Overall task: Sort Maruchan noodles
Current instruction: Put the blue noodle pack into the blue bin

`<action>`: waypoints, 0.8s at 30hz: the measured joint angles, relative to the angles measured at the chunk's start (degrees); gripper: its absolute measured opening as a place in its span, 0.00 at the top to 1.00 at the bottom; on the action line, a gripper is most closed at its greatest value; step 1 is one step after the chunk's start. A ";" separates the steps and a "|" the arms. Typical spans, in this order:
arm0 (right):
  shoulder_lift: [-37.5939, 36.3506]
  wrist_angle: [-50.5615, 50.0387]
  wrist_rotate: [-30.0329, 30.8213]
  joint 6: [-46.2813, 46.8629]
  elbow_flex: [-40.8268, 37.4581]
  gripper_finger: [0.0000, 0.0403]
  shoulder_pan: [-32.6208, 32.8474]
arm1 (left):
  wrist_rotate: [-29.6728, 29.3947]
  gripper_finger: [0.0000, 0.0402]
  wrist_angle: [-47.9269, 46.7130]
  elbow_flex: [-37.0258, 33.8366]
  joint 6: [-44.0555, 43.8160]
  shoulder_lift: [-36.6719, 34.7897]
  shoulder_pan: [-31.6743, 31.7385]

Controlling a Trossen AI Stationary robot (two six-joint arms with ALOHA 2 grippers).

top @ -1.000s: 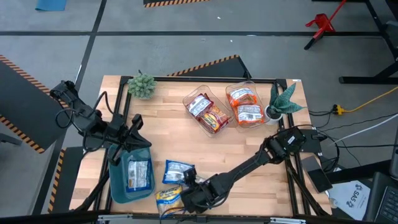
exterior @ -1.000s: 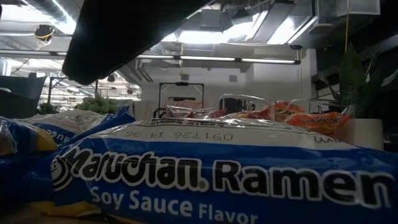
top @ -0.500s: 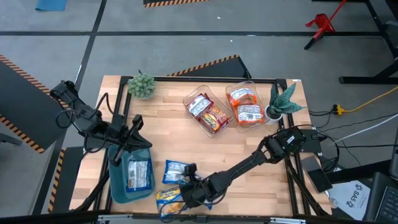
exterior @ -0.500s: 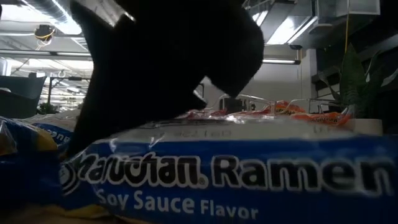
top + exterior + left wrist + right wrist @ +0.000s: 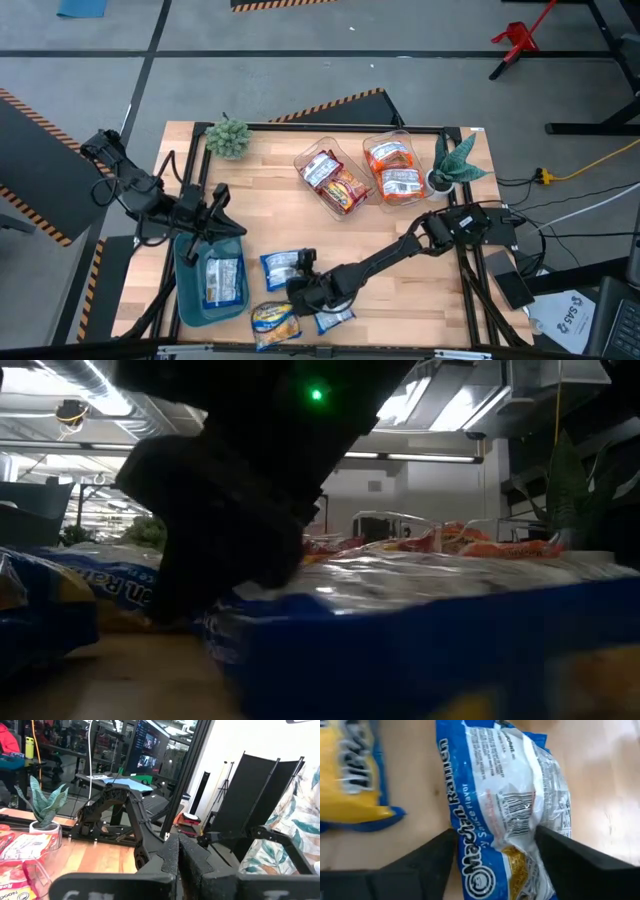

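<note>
Three Maruchan noodles packets lie near the table's front edge: a blue one (image 5: 282, 266), a yellow one (image 5: 272, 319), and a blue soy-sauce packet (image 5: 520, 805) lying flat with its white barcode side up. My right gripper (image 5: 495, 832) is open and low over this last packet (image 5: 331, 317), one finger at each long side. It fills the low view as a dark mass (image 5: 230, 510) on the packet's end. My left gripper (image 5: 177, 855) is shut with nothing in it. It hangs level above the blue bin (image 5: 186, 290), which holds one more blue packet (image 5: 222, 280). My right gripper comes at the blue soy-sauce packet from above, slanting down, with its fingers across the packet's width. One fingertip (image 5: 451, 840) is at the printed blue edge (image 5: 451, 805). The other (image 5: 545, 837) lies over the white barcode side (image 5: 530, 815). The packet rests on the table.
At the back stand a clear container of red-brown packets (image 5: 331, 181) and another of orange packets (image 5: 393, 170). A small green plant (image 5: 228, 138) stands at the far left, and a potted leafy plant (image 5: 455, 165) at the far right. Bare wood lies in the middle of the table.
My right gripper has come down and moved a little toward the table's back, onto the blue soy-sauce packet. Another blue packet has turned on the table. Its printed front no longer faces the low view, and it now shows to the right of the gripper in the high view.
</note>
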 joint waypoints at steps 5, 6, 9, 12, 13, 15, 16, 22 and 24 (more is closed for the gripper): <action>-0.04 0.04 0.09 3.55 -0.46 0.55 -0.92 | 0.00 1.00 -0.77 0.00 -0.02 0.00 0.00; -0.04 0.07 0.45 3.81 -0.48 0.59 -0.92 | 0.00 1.00 -0.77 0.00 -0.02 0.00 0.00; -0.03 -0.25 1.33 4.86 -0.25 0.72 -0.86 | 0.01 1.00 -0.77 0.00 -0.03 0.00 0.00; 0.00 -0.83 0.40 5.53 1.16 0.87 -0.82 | 0.02 1.00 -0.75 0.00 -0.04 0.00 0.00; 0.01 -0.92 -0.22 5.67 1.78 0.92 -0.83 | 0.02 1.00 -0.75 0.00 -0.07 0.00 0.00; 0.11 -1.89 -0.90 5.89 3.54 0.98 -0.86 | 0.02 1.00 -0.75 0.00 -0.30 0.00 0.00; 0.18 -2.74 -0.58 6.06 4.59 0.98 -0.86 | 0.04 1.00 -0.73 0.00 -0.48 0.00 0.00; 0.22 -8.68 4.96 4.93 12.32 0.99 -0.94 | 0.04 1.00 -0.70 0.00 -0.61 0.00 0.00; 0.22 -10.01 6.88 3.94 15.17 0.99 -0.94 | 0.07 1.00 -0.68 0.00 -0.63 0.00 0.00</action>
